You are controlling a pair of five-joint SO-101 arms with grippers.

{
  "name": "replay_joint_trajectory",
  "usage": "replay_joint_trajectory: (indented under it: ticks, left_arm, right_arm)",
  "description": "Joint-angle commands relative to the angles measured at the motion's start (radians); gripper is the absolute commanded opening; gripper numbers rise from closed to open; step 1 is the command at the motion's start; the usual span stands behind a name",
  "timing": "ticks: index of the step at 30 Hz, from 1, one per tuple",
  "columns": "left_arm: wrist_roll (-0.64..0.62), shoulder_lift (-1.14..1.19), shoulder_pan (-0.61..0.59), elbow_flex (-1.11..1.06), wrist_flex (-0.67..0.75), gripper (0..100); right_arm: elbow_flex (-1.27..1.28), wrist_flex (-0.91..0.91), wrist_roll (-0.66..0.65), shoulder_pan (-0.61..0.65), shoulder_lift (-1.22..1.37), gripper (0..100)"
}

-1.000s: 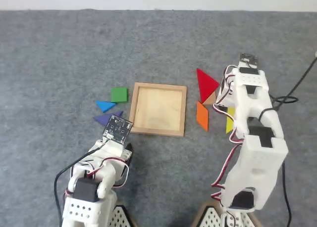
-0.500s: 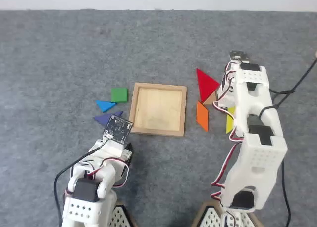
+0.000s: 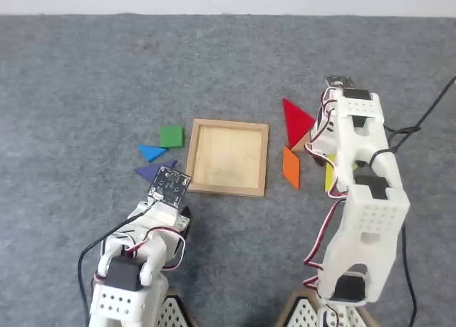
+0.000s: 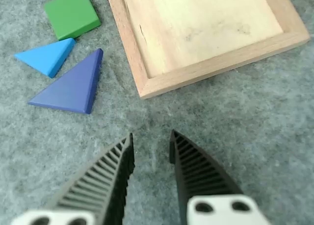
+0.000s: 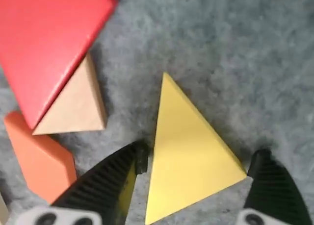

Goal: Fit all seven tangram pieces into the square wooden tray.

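looking down from the high view, the right arm (image 3: 362,199) covers most of the yellow triangle (image 5: 189,151), and from above a thin yellow strip of it shows beside the arm. the left arm's wrist board (image 3: 169,185) hides a corner of the dark blue triangle (image 4: 71,87) and also its own pincer under it. in the right wrist view the red triangle (image 5: 44,38) is cut off by the edge but the orange slanted piece is not, while the tan triangle (image 5: 73,105) is seen whole, lying against a short side of the red one. in the left wrist view the wooden tray (image 4: 142,73) is cut off too, with two corners showing. the right pincer (image 5: 201,156) is spread wide, with one finger on each side of the yellow triangle; it holds nothing, and i cannot tell if a finger touches the piece. the left pincer (image 4: 151,137) is parted by a narrow gap with nothing in it, over the grey carpet (image 3: 85,78) just beside the tray's near corner. the tray lies flat between the two groups of pieces: the green square (image 4: 72,14), the light blue triangle (image 4: 46,56) and the dark blue one on the left arm's side, the other four on the right arm's side, all on the carpet outside the tray.
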State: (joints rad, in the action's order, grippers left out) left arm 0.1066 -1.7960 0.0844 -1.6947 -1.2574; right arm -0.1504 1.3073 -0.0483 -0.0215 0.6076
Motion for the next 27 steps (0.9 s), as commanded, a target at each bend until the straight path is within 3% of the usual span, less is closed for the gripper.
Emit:
replay_joint_trajectory:
  ticks: [1, 8, 21, 27]
  left_arm:
    - [-0.009, -0.017, -0.006, 0.012, -0.003, 12]
    - [-0.009, -0.017, -0.006, 0.012, -0.003, 12]
    - [-0.009, -0.017, -0.006, 0.012, -0.003, 12]
    - [-0.009, -0.017, -0.006, 0.012, -0.003, 12]
  right_arm:
    - [-0.038, 0.012, 0.026, -0.005, 0.004, 32.4]
    - [-0.038, 0.041, 0.104, -0.031, -0.056, 32.5]
    - [-0.041, 0.016, 0.109, -0.012, -0.001, 32.4]
    - [-0.044, 0.010, 0.107, -0.005, 0.007, 19.4]
